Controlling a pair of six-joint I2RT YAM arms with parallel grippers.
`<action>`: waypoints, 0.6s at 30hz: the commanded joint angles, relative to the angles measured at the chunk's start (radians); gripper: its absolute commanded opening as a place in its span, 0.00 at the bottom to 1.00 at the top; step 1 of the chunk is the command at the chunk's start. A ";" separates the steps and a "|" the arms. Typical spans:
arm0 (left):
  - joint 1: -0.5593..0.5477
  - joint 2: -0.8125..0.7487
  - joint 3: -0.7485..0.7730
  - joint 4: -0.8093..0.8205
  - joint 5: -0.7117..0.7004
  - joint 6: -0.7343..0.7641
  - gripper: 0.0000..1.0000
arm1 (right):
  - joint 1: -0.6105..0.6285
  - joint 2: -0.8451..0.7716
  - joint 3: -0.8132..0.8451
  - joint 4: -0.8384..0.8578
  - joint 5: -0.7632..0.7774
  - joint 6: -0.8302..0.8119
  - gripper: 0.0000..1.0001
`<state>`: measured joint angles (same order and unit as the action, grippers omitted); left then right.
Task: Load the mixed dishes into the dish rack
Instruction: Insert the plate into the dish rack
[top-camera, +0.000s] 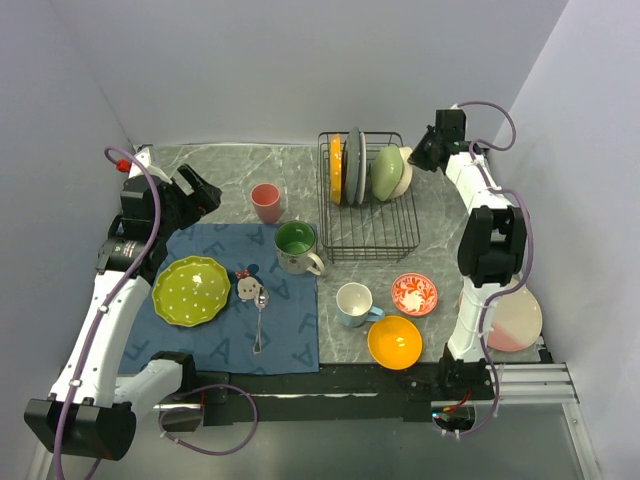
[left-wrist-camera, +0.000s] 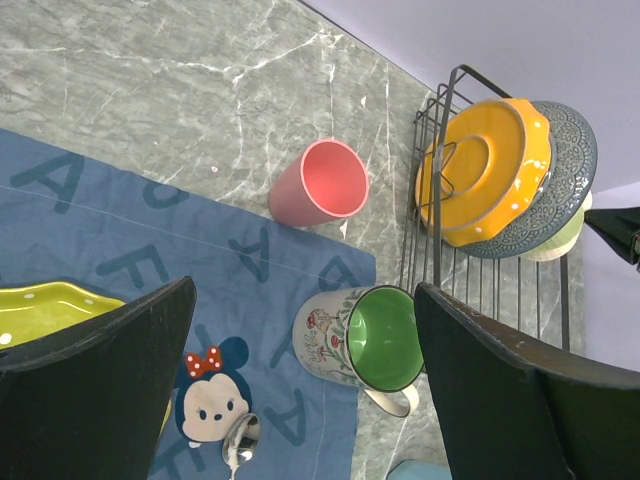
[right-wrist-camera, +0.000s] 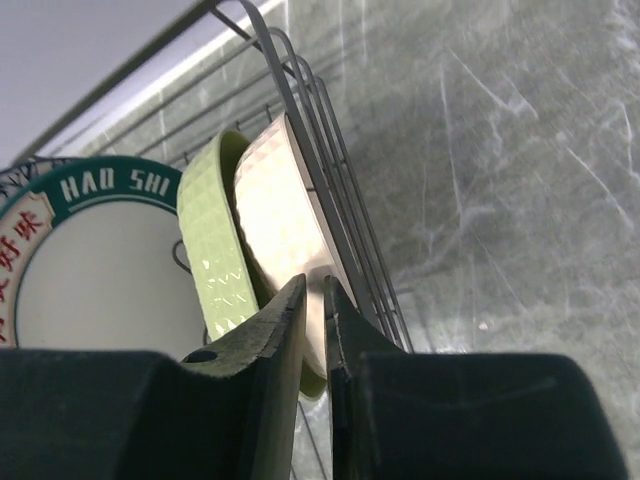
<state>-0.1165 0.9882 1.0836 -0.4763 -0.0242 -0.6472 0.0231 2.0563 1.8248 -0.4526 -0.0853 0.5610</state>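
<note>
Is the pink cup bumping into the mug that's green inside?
Apart. The left wrist view shows a strip of blue mat between the pink cup and the green-lined mug; the top view shows the same gap.

I see a blue cloth mat with big letters (top-camera: 290, 325) lying on the grey marble table top (top-camera: 220, 170). A shiny metal spoon (top-camera: 259, 325) lies near the mat's middle. Beside its round end is a mouse face with a red bow (left-wrist-camera: 208, 398).
</note>
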 joint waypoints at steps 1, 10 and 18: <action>0.003 0.000 0.024 0.018 -0.016 0.011 0.97 | -0.006 0.071 0.053 0.075 -0.007 0.022 0.20; 0.005 0.001 0.024 0.016 -0.019 0.011 0.97 | -0.008 0.125 0.111 0.117 -0.073 0.025 0.20; 0.005 0.000 0.024 0.015 -0.026 0.014 0.97 | -0.006 0.022 0.013 0.149 0.007 0.020 0.20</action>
<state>-0.1165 0.9928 1.0836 -0.4767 -0.0284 -0.6468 0.0067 2.1380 1.9110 -0.3099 -0.1299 0.5831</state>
